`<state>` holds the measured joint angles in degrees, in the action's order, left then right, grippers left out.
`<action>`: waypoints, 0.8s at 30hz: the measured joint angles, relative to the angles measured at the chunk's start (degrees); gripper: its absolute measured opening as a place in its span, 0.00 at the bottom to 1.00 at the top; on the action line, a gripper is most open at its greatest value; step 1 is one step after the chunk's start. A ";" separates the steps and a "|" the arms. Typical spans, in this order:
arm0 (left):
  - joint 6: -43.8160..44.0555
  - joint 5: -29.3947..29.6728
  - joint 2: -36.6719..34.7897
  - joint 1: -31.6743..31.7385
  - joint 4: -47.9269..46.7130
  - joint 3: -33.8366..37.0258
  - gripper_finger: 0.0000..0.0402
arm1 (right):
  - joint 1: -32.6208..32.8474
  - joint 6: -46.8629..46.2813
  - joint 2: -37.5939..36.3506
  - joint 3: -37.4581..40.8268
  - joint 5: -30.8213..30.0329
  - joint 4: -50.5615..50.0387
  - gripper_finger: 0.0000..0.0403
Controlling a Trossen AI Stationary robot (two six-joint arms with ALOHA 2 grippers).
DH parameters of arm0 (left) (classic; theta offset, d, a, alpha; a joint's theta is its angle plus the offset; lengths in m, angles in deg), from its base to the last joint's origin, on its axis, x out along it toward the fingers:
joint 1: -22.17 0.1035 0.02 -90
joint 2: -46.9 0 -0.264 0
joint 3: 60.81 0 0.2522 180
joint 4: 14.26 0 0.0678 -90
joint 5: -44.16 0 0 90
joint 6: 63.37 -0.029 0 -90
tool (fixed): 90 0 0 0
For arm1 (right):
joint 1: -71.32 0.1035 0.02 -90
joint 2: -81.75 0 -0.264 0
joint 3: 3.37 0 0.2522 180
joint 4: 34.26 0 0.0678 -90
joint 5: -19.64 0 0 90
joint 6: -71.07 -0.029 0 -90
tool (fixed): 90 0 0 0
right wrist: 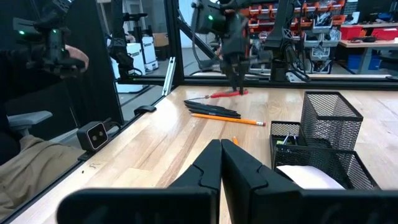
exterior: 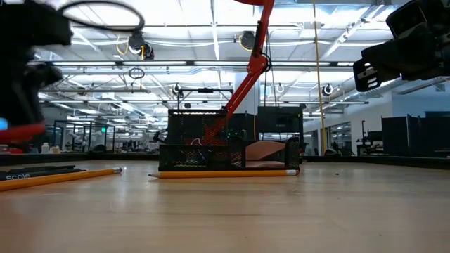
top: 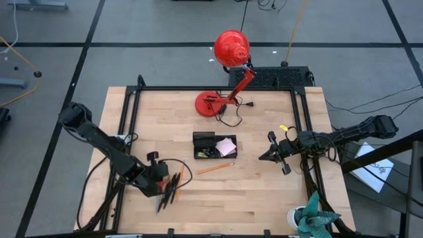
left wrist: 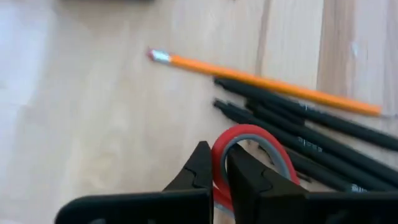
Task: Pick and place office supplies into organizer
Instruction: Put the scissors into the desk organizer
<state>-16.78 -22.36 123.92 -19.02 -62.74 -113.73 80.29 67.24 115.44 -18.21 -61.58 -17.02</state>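
My left gripper [left wrist: 219,154] is at the table's near left [top: 162,188], shut on the red-handled scissors [left wrist: 252,132]. Beside it, several black pens [left wrist: 311,134] and an orange pencil [left wrist: 261,79] lie flat on the wood. The black mesh organizer [top: 206,137] stands mid-table and holds a pink sticky-note pad [top: 227,147]. Another orange pencil [top: 215,168] lies just in front of the organizer. My right gripper [top: 271,156] hangs shut at the right, level and touching nothing. My left gripper pinches the rim of the scissors' red handle loop [left wrist: 217,171] between its two fingers. The fingers slant down at it from above. In the low view the red handle [exterior: 21,131] is off the table. I cannot tell whether the blade end [right wrist: 198,98] is clear of the wood.
A red desk lamp stands at the far middle on its round base [top: 210,104]. A black frame rail [top: 125,125] borders the tabletop. A teal object [top: 316,221] sits at the near right corner. Bare wood lies between the pens and the organizer.
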 joint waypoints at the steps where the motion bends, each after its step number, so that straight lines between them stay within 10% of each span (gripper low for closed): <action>1: -0.02 1.13 0.00 0.00 -2.14 -1.60 0.03 | 0.00 0.00 0.00 0.02 0.00 0.02 0.01; 12: -15.46 22.95 -0.08 2.18 -11.87 -18.43 0.06 | 0.00 -0.02 -0.02 0.02 0.00 0.52 0.01; 20: -40.93 48.46 -0.11 8.98 5.73 -22.77 0.06 | 0.00 -0.04 0.00 0.02 0.00 0.55 0.01; 24: -52.73 50.43 0.21 14.77 16.44 -22.77 0.06 | 0.00 -0.03 -0.01 0.01 0.00 0.48 0.01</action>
<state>-69.52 28.06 124.13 -4.25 -46.30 -136.51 80.29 67.21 115.43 -18.21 -61.58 -16.54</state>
